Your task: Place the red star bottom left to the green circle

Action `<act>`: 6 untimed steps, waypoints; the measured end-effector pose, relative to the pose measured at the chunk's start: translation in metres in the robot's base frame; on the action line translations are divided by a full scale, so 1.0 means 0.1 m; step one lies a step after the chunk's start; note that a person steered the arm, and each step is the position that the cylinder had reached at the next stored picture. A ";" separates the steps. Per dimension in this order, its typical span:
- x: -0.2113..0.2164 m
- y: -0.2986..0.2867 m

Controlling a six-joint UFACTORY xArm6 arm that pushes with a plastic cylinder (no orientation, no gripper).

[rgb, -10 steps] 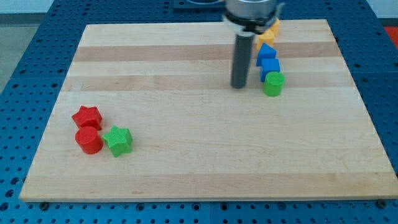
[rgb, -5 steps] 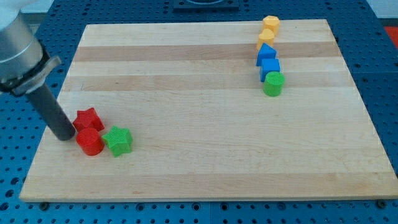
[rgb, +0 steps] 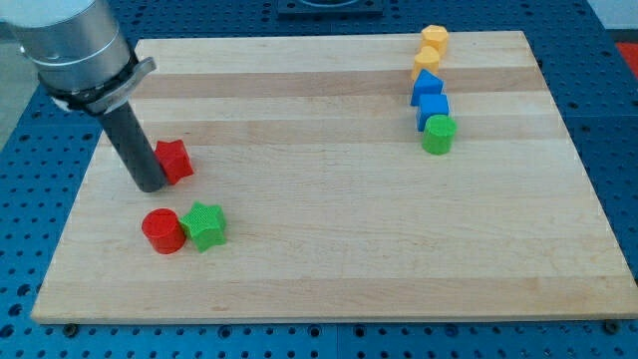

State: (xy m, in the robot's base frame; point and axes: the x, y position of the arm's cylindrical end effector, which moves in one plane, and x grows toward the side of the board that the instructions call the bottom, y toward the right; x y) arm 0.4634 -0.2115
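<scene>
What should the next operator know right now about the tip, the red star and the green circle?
My tip sits against the red star on its left side, in the view's left part of the board. The green circle stands far off at the view's right, below the two blue blocks. Done: contact made with the star. Left: push it across to the circle's bottom left.

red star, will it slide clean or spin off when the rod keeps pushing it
The red star looks rigid and low, so it will probably slide flat on the smooth board rather than tip or roll. My tip touches it at its left edge, and its points give an uneven face, so it may rotate and slip sideways. It looks light.
</scene>
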 end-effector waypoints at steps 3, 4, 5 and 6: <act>-0.53 0.43; -0.76 0.26; -0.68 1.21; -0.67 2.02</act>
State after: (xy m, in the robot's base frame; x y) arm 0.3966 -0.0090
